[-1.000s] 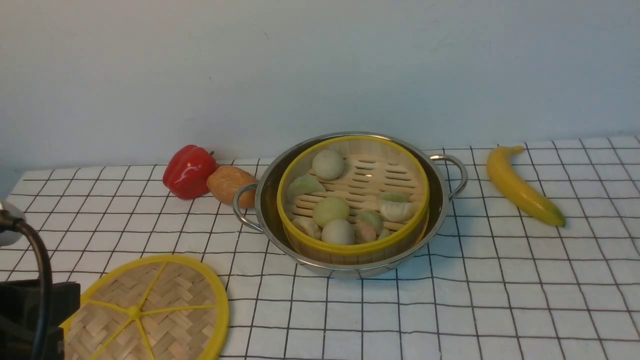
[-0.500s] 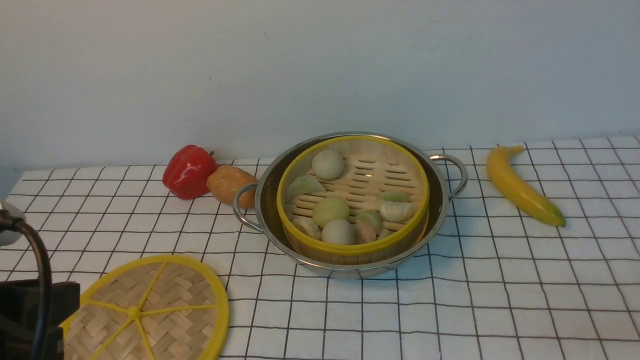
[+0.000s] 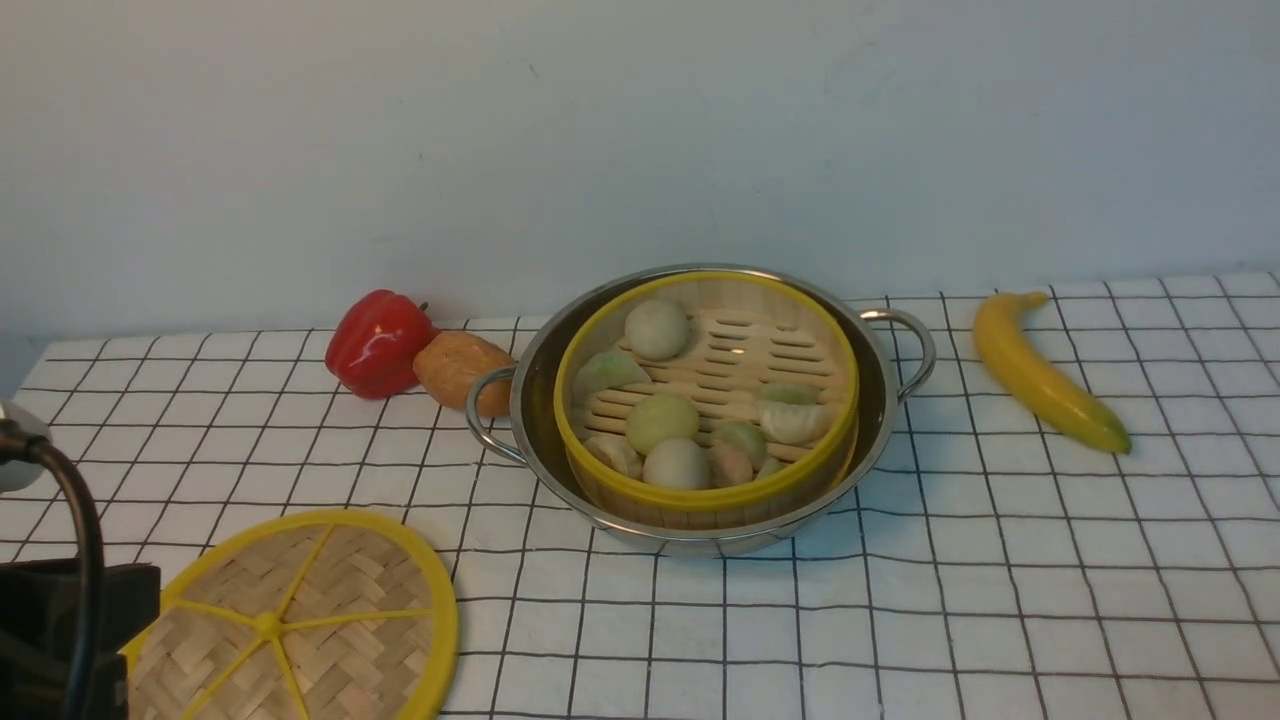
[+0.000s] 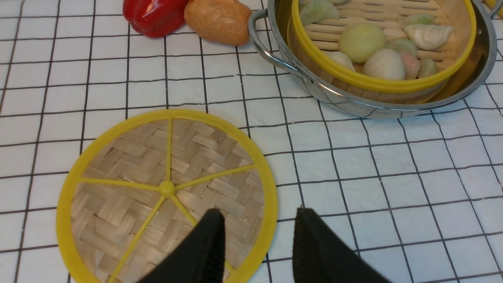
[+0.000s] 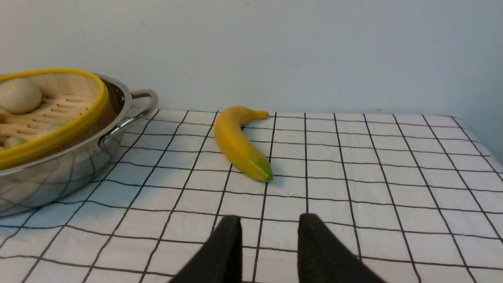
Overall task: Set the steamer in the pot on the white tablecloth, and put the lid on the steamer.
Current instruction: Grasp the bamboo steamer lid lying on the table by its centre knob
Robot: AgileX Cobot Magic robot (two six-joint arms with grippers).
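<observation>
Two empty claws — left gripper [image 4: 259, 220], right gripper [image 5: 270, 220] — both spread; steamer [image 3: 705, 497] upright in pot [image 3: 882, 400]; lid [image 3: 300, 620] lying flat.

In the front view the lid [image 3: 300, 610] runs off the bottom edge at lower left. A dark arm part [image 3: 40, 600], itself cut by the left edge, covers the lid's left rim. The pot [image 3: 880, 400] hides the steamer's [image 3: 700, 497] lower wall, and its handle covers one end of the brown bun [image 3: 450, 365].

The left wrist view crops the pot, steamer and red pepper [image 4: 153, 15]. The left tool [image 4: 259, 212] covers part of the lid there; whether they touch is unclear.

The right wrist view crops pot and steamer, and shows only the finger ends of the right tool [image 5: 270, 217].
</observation>
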